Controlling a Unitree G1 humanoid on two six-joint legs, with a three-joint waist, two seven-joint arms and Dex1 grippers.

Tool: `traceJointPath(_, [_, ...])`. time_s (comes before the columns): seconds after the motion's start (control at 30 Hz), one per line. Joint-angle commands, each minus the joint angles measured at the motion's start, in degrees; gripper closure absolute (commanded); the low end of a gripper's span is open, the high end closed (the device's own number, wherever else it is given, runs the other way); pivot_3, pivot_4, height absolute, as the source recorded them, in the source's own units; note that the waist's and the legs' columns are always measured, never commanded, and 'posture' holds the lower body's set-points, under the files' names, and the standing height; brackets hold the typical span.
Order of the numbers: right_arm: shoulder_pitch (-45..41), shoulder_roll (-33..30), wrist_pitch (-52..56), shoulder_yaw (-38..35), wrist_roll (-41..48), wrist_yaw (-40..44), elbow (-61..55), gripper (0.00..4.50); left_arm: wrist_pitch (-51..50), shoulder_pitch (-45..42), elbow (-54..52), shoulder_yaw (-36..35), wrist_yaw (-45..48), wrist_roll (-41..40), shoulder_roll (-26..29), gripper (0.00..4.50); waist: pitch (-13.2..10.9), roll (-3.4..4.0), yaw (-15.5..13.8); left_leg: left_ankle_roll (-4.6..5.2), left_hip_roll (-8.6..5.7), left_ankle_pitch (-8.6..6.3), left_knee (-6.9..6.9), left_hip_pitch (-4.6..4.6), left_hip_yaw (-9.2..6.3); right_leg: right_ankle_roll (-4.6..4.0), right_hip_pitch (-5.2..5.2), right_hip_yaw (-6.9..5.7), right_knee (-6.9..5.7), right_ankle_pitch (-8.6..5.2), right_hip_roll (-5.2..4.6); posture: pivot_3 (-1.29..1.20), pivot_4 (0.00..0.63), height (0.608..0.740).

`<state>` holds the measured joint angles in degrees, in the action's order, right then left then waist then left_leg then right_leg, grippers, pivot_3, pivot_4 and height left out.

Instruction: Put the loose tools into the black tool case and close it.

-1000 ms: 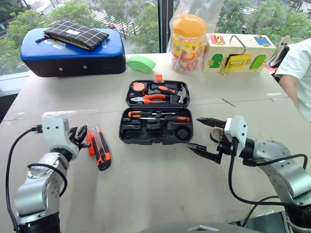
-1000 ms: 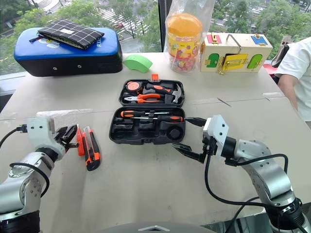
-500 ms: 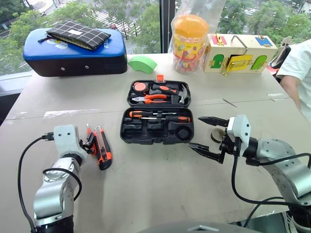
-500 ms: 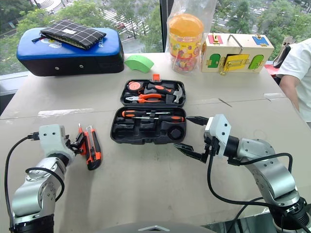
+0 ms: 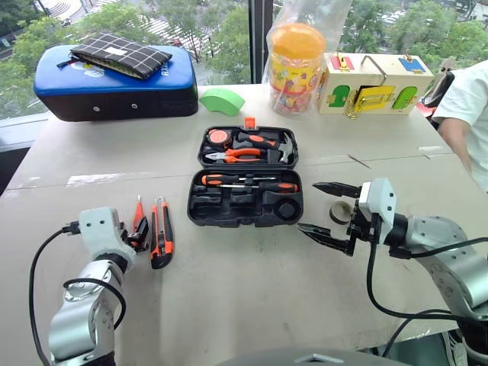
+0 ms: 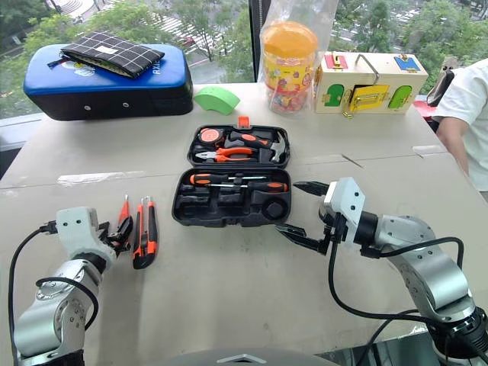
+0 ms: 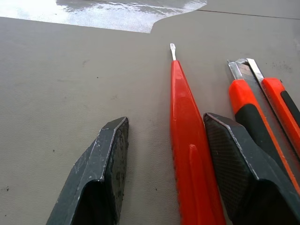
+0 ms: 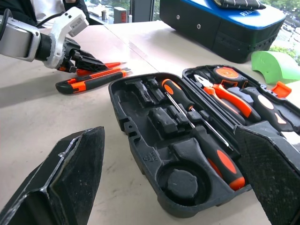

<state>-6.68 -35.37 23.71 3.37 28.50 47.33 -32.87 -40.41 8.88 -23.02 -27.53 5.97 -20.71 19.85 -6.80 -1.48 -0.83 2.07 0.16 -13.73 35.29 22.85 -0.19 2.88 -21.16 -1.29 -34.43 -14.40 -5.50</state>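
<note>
The thin orange tool (image 7: 190, 145) lies flat on the table (image 5: 252, 290) between the two parted fingers of the left gripper (image 7: 173, 164), its small metal tip pointing away from the wrist; the fingers straddle it without visibly clamping it. Just beside the gripper's outer finger, toward the case, lies the orange-and-black utility knife (image 5: 161, 240), parallel to the thin tool. The black tool case (image 5: 245, 187) stands open well to the gripper's right, two screwdrivers (image 5: 248, 183) seated in its base and pliers (image 5: 242, 155) clipped in its lid. The right gripper (image 5: 329, 211) hovers near the case's right edge, jaws spread wide and empty, with a small tape roll (image 5: 340, 211) just behind them.
</note>
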Motion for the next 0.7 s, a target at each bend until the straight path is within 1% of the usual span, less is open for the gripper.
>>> traceJointPath(0.03, [-1.1, -0.5, -0.5, -1.1, 0.8, 0.5, -0.8, 0.00, -1.4, 1.0, 0.3, 0.9, 1.1, -0.3, 0.2, 2.46, 0.0, 0.01, 0.0, 0.00, 0.00, 0.00, 0.00, 0.00, 0.00, 0.00, 0.00, 0.00, 0.00, 0.00, 0.00, 0.00, 0.150, 0.740])
traceJointPath(0.07, [-1.1, -0.5, -0.5, -1.1, 0.7, 0.5, -0.8, 0.00, -1.5, 1.0, 0.3, 0.9, 1.4, -0.5, 0.0, 2.72, 0.0, 0.02, 0.0, 0.01, 0.00, 0.01, 0.00, 0.00, 0.00, 0.00, 0.00, 0.00, 0.00, 0.00, 0.00, 0.00, 0.150, 0.740])
traceJointPath(0.17, [-1.0, -0.6, -0.4, -1.2, 0.7, 0.6, -1.0, 0.00, -1.0, 1.1, 0.1, 0.1, 1.4, -0.9, -0.3, 4.05, 0.0, 0.06, -0.1, 0.01, 0.00, 0.00, 0.01, 0.00, 0.00, 0.00, 0.00, 0.00, 0.00, 0.00, 0.00, 0.00, 0.150, 0.740])
traceJointPath(0.2, [-0.8, -0.7, -0.4, -1.4, 0.7, 0.6, -1.1, 0.00, -0.2, 0.6, -0.2, -1.0, 1.4, -1.6, -0.7, 4.14, 0.0, 0.06, -0.2, 0.00, 0.00, 0.00, 0.01, 0.00, 0.00, 0.00, 0.01, 0.00, 0.00, 0.00, 0.00, 0.00, 0.150, 0.740])
traceJointPath(0.3, [-0.2, -1.1, -0.6, -2.0, 1.0, 0.9, -1.5, 0.00, 3.5, -2.4, -1.3, -3.0, 3.1, -3.7, -0.4, 4.13, 0.0, -0.02, -0.2, 0.00, 0.00, 0.00, 0.02, 0.00, 0.00, 0.00, 0.01, 0.00, 0.00, 0.00, -0.01, 0.00, 0.150, 0.740])
traceJointPath(0.4, [0.6, -1.9, -1.0, -3.1, 1.7, 1.5, -2.2, 0.00, 3.8, -8.1, -2.8, -0.3, 10.5, -8.2, 3.3, 4.13, -0.1, -0.20, -0.9, -0.01, 0.00, 0.00, 0.09, 0.05, -0.06, 0.00, 0.01, -0.13, -0.04, 0.00, -0.01, 0.00, 0.150, 0.740])
traceJointPath(0.47, [1.1, -2.7, -1.1, -4.0, 2.5, 2.1, -2.7, 0.00, 1.1, -11.7, -3.8, 5.2, 19.6, -12.4, 7.7, 4.13, -0.1, -0.18, -1.0, -0.03, 0.00, 0.00, 0.16, 0.10, -0.10, 0.00, 0.01, -0.19, -0.07, 0.00, -0.01, 0.00, 0.150, 0.740])
traceJointPath(0.53, [1.9, -3.8, -0.8, -5.6, 3.1, 2.4, -3.2, 0.00, 1.2, -16.1, -2.3, 12.6, 29.4, -12.7, 13.6, 4.13, -0.1, -0.15, -1.2, -0.01, -0.03, 0.00, 0.18, 0.12, -0.06, -0.01, 0.02, -0.15, -0.05, 0.00, -0.01, 0.00, 0.150, 0.740])
traceJointPath(0.6, [3.0, -4.9, -0.6, -7.5, 3.5, 2.3, -3.6, 0.00, 7.0, -20.6, 2.3, 21.4, 40.7, -8.0, 20.1, 4.13, -0.1, -0.02, -1.1, 0.05, -0.06, 0.03, 0.19, 0.11, 0.00, -0.02, 0.03, -0.10, -0.01, 0.01, 0.01, 0.00, 0.150, 0.740])
traceJointPath(0.67, [4.4, -5.8, -0.5, -9.5, 3.6, 2.0, -3.9, 0.00, 12.1, -26.3, 9.8, 27.9, 49.2, -4.0, 23.4, 4.13, -0.1, 0.02, -1.1, 0.13, -0.06, 0.07, 0.16, 0.08, 0.05, -0.02, 0.03, -0.06, -0.01, 0.00, 0.10, 0.00, 0.150, 0.740])
traceJointPath(0.7, [5.0, -6.2, -0.5, -10.3, 3.5, 1.8, -4.1, 0.00, 16.5, -29.2, 14.3, 30.8, 52.7, -1.2, 24.4, 4.13, -0.1, 0.01, -1.2, 0.15, -0.04, 0.09, 0.15, 0.05, 0.06, -0.02, 0.03, -0.07, -0.02, 0.00, 0.16, 0.00, 0.150, 0.740])
